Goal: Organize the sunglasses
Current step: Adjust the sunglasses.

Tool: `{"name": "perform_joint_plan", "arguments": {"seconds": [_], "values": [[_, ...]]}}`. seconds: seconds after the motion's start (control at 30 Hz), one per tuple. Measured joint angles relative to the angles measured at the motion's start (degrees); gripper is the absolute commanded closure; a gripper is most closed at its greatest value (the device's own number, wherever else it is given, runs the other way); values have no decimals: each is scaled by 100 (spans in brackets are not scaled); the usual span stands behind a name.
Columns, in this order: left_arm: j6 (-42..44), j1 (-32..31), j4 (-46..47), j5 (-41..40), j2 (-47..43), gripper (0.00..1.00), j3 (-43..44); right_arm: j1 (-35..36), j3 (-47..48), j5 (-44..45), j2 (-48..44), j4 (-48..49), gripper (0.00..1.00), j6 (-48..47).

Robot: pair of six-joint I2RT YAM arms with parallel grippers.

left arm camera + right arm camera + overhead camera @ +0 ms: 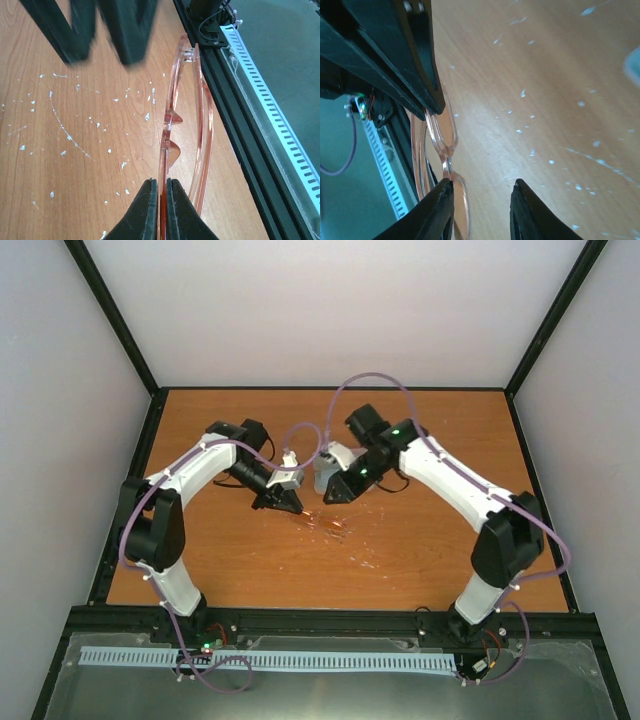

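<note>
The sunglasses (pixel 172 117) have clear orange-amber lenses and a thin frame. They are held above the wooden table, edge-on in the left wrist view. My left gripper (pixel 161 200) is shut on one lens edge. In the right wrist view the sunglasses (pixel 442 137) hang from the left gripper's black fingers (pixel 420 85). My right gripper (pixel 482 205) is open, and one lens lies just inside its left finger (pixel 437 212). In the top view both grippers meet mid-table, left (pixel 287 503) and right (pixel 335 492), with the faint orange sunglasses (pixel 318 514) between them.
The wooden table (pixel 420 550) carries white scuff marks. A black frame rail (pixel 250 145) and a white slotted strip (pixel 280 125) run along the near edge. A blurred pale blue patch (pixel 632 70) shows at the right edge of the right wrist view; I cannot tell what it is.
</note>
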Motion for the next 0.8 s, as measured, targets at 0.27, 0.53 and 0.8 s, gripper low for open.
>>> {"name": "perform_joint_plan", "arguments": {"seconds": [0.27,0.53,0.8], "values": [[-247,-24,-197,120,579,99,190,-1132,-1029,114,-1606,734,57,608],[-723,-24,-278,675,1062,99,986,-1320,-4083,-304,-3510,2706,59,2538],[-1318,-24,-284,1434,1351,99,1309,-1320,-4824,-186,-4186,3556,63,3342]]}}
